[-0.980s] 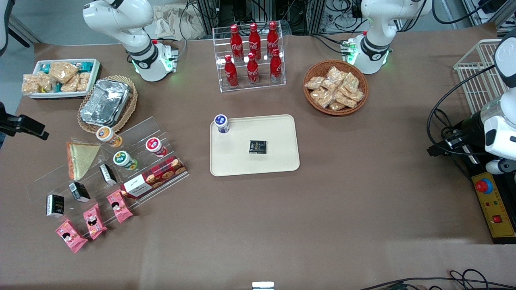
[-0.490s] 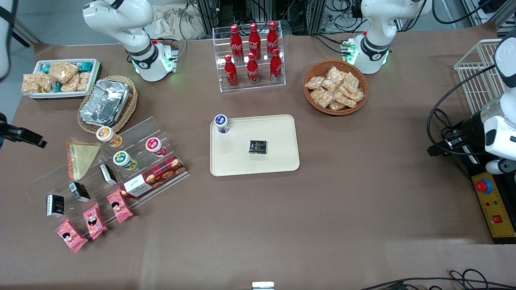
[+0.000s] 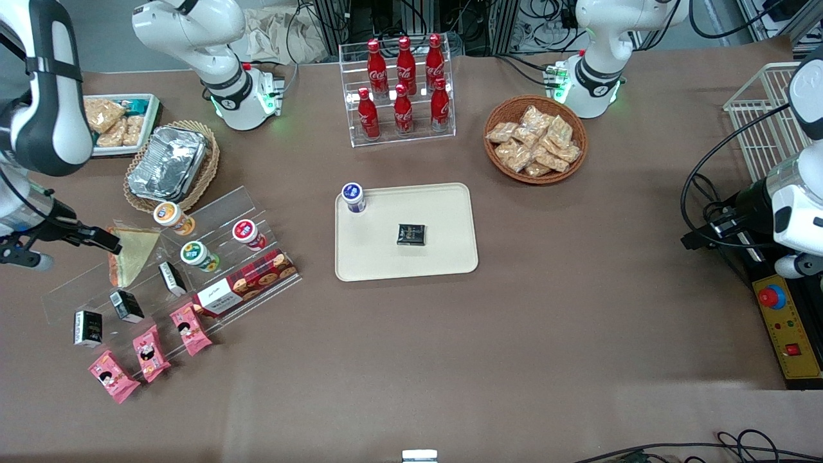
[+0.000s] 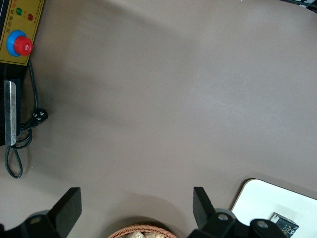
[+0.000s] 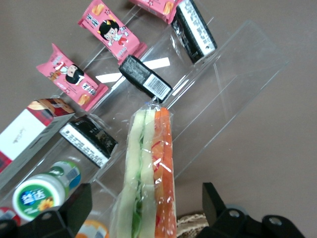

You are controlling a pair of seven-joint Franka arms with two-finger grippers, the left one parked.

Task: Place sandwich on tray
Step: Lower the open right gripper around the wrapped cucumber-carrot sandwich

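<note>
The sandwich (image 3: 134, 253), a wrapped triangular wedge with a pale tan face, lies on the clear stepped stand (image 3: 212, 206) toward the working arm's end of the table. My right gripper (image 3: 106, 243) hovers well above the sandwich's edge. In the right wrist view the gripper (image 5: 146, 208) is open. Its two dark fingers (image 5: 74, 206) stand either side of the sandwich's (image 5: 148, 163) orange-red and green filling edge without touching it. The cream-beige tray (image 3: 450, 257) lies at the table's middle, well away from the gripper.
A blue-capped bottle (image 3: 353, 196) and a black packet (image 3: 411, 234) sit on the tray. The stand also holds small bottles (image 3: 198, 254), black boxes (image 3: 126, 305) and a cookie box (image 3: 247, 281). Pink packets (image 3: 149, 352) lie nearer the camera. A foil container (image 3: 168, 163) sits beside the stand.
My right arm has swung into the front view, and the gripper has moved from the table's edge to the sandwich. Nothing on the table has moved.
</note>
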